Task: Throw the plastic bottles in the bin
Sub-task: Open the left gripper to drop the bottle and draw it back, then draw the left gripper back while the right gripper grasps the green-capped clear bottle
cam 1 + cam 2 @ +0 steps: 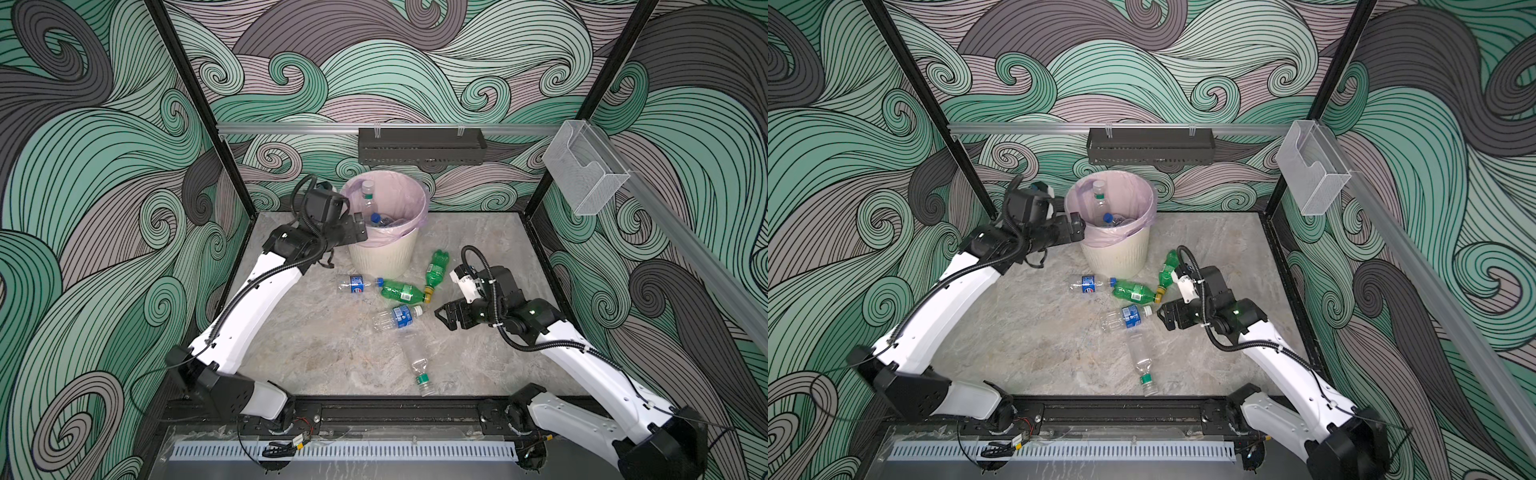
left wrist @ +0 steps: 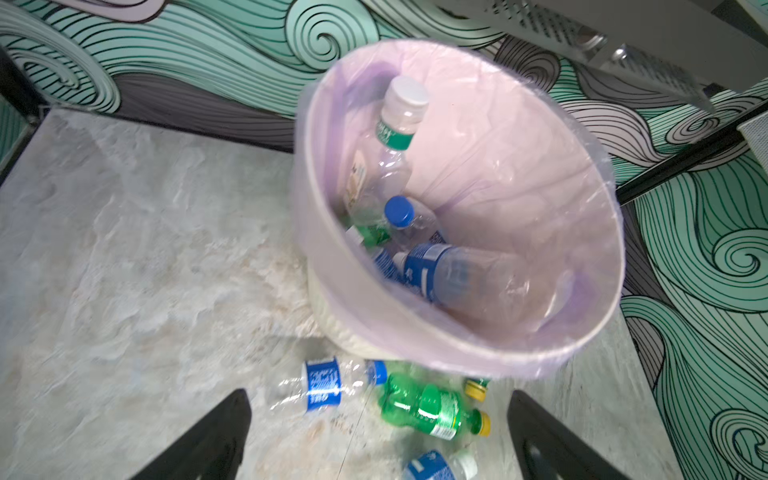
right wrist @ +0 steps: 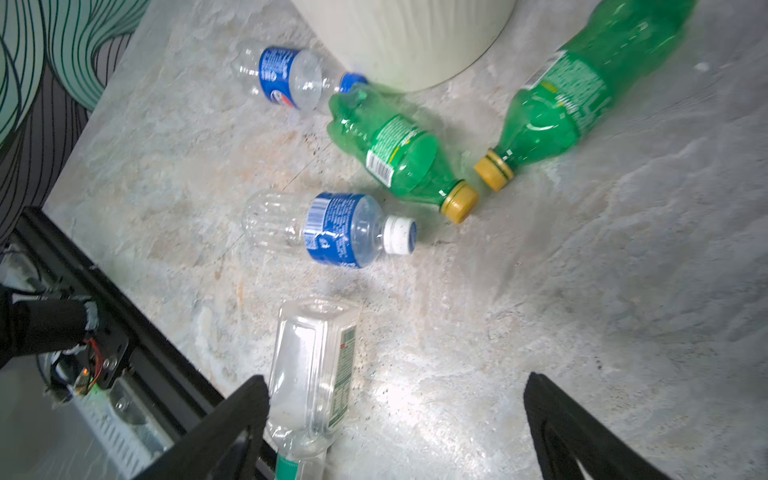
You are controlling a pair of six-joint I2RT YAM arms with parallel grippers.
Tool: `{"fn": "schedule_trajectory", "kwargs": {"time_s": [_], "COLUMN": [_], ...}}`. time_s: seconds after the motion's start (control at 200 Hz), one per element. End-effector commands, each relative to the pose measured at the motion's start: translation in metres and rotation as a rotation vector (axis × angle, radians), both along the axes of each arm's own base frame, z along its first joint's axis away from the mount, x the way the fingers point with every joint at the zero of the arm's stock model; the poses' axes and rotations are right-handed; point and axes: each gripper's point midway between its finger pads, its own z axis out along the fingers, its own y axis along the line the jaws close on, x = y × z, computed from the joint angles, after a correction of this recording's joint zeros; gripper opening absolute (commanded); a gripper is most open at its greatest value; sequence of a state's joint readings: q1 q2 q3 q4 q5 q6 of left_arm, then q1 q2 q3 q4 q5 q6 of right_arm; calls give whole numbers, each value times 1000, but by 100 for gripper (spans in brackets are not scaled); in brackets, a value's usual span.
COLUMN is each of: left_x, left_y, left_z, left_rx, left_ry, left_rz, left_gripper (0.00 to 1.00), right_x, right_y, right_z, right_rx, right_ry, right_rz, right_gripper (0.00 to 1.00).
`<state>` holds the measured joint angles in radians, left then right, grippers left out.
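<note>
Five plastic bottles (image 1: 397, 318) lie on the worktop (image 1: 316, 332) near the bin (image 1: 386, 257), and more sit inside it. The left end effector (image 1: 358, 228) hangs wide open and empty just beside the bin's rim. The right end effector (image 3: 395, 378) is wide open and empty too, low over the worktop. I think its job is the clear bottle with the white cap (image 3: 399, 235). It should grab across the round middle and squeeze softly, because the bottle may roll or squash. The worktop is smooth grey stone. The walls have big green and grey swirls.
</note>
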<state>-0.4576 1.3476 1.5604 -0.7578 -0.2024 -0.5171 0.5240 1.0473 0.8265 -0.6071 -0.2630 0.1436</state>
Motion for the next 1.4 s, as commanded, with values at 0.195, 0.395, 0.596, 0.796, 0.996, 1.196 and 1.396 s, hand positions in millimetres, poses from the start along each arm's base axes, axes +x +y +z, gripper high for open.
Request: {"fn": "schedule_trajectory", "kwargs": {"time_s": [0.195, 0.395, 0.596, 0.796, 0.996, 1.196, 1.396], "left_x": [-71, -110, -123, -121, -122, -123, -123], "left_y": [76, 98, 104, 104, 105, 107, 108], "left_z": [-53, -106, -129, -132, -137, -140, -142], "left_rx": [44, 30, 30, 47, 53, 54, 61], "left_ry": [45, 137, 176, 187, 196, 197, 202], "left_rz": [170, 244, 265, 259, 260, 268, 271], "left_gripper": [99, 99, 99, 99, 99, 99, 99], "right_x": [-39, -62, -66, -62, -65, -61, -54], "right_y": [44, 58, 61, 61, 75, 75, 66], "right_z": [-30, -59, -80, -94, -110, -121, -117], "right_rx": [-51, -102, -192, -320, -339, -371, -388], "right_ry": [171, 260, 260, 214, 239, 246, 198], "right_rz": [159, 158, 110, 65, 70, 39, 3], "right_gripper": [90, 87, 91, 86, 79, 70, 58]}}
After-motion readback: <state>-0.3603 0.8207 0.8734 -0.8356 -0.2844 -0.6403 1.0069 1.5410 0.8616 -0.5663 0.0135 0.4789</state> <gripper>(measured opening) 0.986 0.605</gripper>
